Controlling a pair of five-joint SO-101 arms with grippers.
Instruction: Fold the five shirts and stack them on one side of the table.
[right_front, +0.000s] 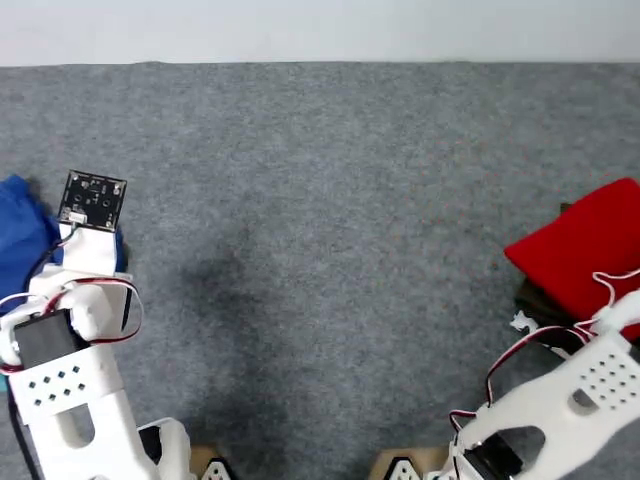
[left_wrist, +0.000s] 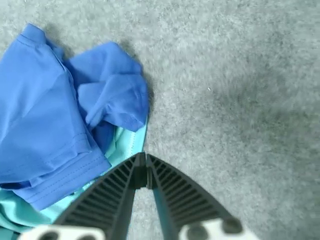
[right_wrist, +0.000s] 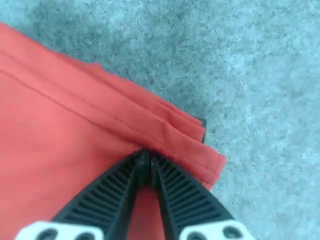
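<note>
Left gripper (left_wrist: 145, 162): jaws closed tip to tip at the edge of the teal shirt (left_wrist: 131, 142), which lies under the crumpled blue shirt (left_wrist: 45, 115) at the table's (right_front: 330, 200) left side; whether cloth is pinched cannot be told. Right gripper (right_wrist: 146, 157): jaws likewise closed over the folded red shirt (right_wrist: 60, 130) at the right side, hold on cloth unconfirmed. Risk: closed jaws dragging across cloth could snag a layer, undoing the red fold or lifting blue and teal together.

This looks like a robotics lab bench: a tabletop covered in grey felt-like fabric (right_front: 330, 250), a plain white wall (right_front: 320, 30) behind, white plastic robot arms (right_front: 70, 400) with loose red-and-white wiring (right_front: 128, 310) and a bare black circuit board (right_front: 93, 200).
</note>
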